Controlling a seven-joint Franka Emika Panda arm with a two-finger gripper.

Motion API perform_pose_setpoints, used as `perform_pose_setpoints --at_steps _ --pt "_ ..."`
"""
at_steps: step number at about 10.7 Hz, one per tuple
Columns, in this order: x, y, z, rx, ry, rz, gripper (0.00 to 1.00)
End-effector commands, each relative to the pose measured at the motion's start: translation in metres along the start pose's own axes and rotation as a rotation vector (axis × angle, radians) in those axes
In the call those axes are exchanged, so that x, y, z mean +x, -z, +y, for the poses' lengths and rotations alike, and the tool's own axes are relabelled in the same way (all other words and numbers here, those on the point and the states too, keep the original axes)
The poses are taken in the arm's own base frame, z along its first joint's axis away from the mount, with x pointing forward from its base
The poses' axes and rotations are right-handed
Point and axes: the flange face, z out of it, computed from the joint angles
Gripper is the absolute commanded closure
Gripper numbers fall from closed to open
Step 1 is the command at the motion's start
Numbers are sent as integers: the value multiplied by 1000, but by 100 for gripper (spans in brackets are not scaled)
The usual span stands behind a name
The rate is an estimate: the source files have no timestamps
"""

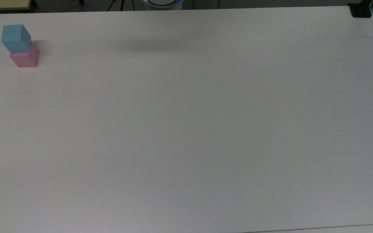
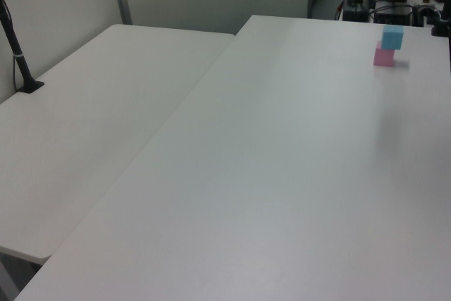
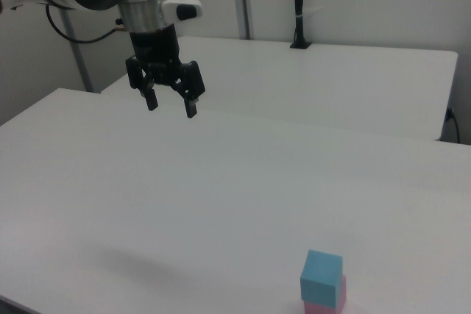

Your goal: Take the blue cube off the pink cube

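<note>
Your gripper (image 3: 170, 104) hangs spread wide and empty above the white table (image 3: 147, 182), well apart from the blue cube (image 3: 321, 276), which sits stacked atop the pink cube (image 3: 327, 302) near the right view's bottom edge.

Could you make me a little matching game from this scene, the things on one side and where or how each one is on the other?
Things:
1. blue cube
2. pink cube
3. pincer
4. black post

States:
A. resting directly on the white table
B. open, high above the table
C. stacked on another cube
D. standing on the farther table

Pairs: 1-C, 2-A, 3-B, 4-D
</note>
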Motion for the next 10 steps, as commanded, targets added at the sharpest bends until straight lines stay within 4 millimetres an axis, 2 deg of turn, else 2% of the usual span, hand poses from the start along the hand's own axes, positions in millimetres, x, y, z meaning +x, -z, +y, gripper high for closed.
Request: perform_pose_setpoints --at_steps 1,4,5,8,9,10 --pt "-6 7 3 5 -15 -8 0" --pt "-10 5 5 10 10 -37 0" --pt "-12 4 12 -1 40 -41 0" --pt "-23 -1 55 -47 246 -77 0" --pt "-26 -5 74 -59 270 -83 0" --pt "-34 -9 102 -62 223 -78 0"
